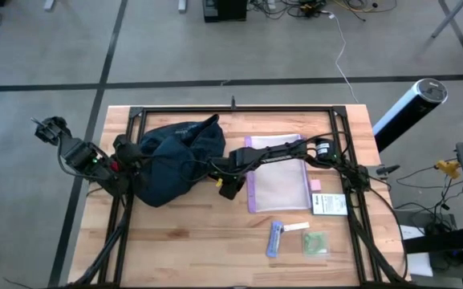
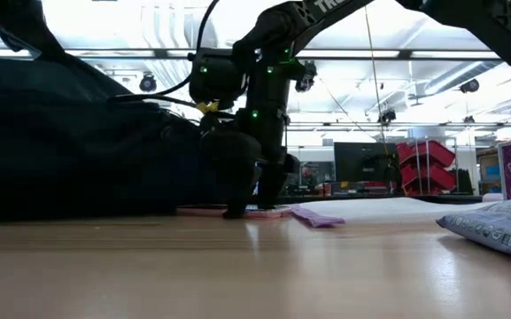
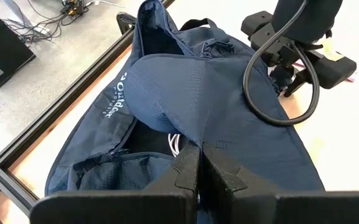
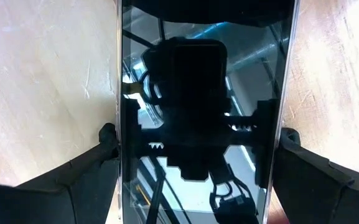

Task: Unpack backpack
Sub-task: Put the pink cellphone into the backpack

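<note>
Toward the near edge of the table (image 1: 199, 249), lying flat and well apart from the rest: a small purple packet (image 1: 275, 238), a white strip (image 1: 295, 227) and a green packet (image 1: 315, 243). Just behind them, a white card (image 1: 329, 204). Mid-table, a clear purple-edged pouch (image 1: 283, 186). Beside its left edge, right pincer (image 4: 198, 140) lowered to the wood, spread wide, one finger pressed against each long edge of a glossy black slab (image 4: 198, 74) lying flat. On the left half of the table, slumped and gaping open, the navy backpack (image 1: 175, 156). At its left side, left pincer (image 3: 199, 155), fingers fully together, tips at the opening; cannot tell whether any fabric is pinched.
</note>
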`<state>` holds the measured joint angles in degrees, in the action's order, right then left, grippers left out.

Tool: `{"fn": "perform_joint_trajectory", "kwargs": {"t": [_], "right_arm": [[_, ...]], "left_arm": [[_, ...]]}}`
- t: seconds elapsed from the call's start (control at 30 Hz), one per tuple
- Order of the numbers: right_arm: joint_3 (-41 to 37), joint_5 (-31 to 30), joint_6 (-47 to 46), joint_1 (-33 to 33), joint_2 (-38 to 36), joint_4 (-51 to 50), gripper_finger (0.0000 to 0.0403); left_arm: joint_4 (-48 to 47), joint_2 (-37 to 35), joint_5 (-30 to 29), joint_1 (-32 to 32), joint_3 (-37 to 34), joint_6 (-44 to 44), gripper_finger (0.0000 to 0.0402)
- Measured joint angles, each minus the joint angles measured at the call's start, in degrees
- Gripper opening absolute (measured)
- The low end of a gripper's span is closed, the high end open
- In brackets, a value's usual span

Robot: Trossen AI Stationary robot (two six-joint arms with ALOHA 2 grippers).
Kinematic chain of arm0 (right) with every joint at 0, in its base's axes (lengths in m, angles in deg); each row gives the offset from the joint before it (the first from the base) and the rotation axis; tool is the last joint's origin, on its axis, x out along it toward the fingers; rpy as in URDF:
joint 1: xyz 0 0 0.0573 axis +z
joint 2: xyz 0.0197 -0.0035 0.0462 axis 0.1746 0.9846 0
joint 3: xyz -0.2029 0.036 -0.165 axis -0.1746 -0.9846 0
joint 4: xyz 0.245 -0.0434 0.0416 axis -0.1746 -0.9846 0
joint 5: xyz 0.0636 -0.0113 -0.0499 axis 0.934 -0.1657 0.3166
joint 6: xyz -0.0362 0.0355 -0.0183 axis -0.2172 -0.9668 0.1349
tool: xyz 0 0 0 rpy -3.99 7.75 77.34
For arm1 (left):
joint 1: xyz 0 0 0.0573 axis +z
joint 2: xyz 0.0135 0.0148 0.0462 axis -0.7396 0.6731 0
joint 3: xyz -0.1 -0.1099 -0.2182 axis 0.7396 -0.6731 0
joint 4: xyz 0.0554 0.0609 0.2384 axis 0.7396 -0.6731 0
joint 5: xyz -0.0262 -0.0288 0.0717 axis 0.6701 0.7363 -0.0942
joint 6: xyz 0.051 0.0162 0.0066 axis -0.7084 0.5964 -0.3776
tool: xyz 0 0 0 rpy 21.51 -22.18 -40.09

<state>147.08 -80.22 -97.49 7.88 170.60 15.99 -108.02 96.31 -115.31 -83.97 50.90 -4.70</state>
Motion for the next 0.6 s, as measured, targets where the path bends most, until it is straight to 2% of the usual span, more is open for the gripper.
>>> {"fn": "perform_joint_trajectory", "kwargs": {"t": [0.27, 0.4, 0.47, 0.6], "right_arm": [[5.6, 1.1, 1.2, 0.5, -1.9, -8.7, 0.0334], [10.6, 0.4, 2.9, 1.2, -3.2, -15.0, 0.0315], [12.8, 0.4, 3.4, 1.7, -3.9, -16.5, 0.0296], [16.8, 0.4, 4.2, 2.2, -6.6, -19.0, 0.0233]], "left_arm": [[0.0, 0.0, 0.0, 0.0, 0.0, 0.0, 0.0000], [0.0, 0.0, 0.0, 0.0, 0.0, 0.0, 0.0000], [0.3, 0.1, 0.0, 0.0, 0.0, 0.0, 0.0000], [0.6, 0.8, 0.1, 0.0, 0.0, 0.0, 0.0000]]}}
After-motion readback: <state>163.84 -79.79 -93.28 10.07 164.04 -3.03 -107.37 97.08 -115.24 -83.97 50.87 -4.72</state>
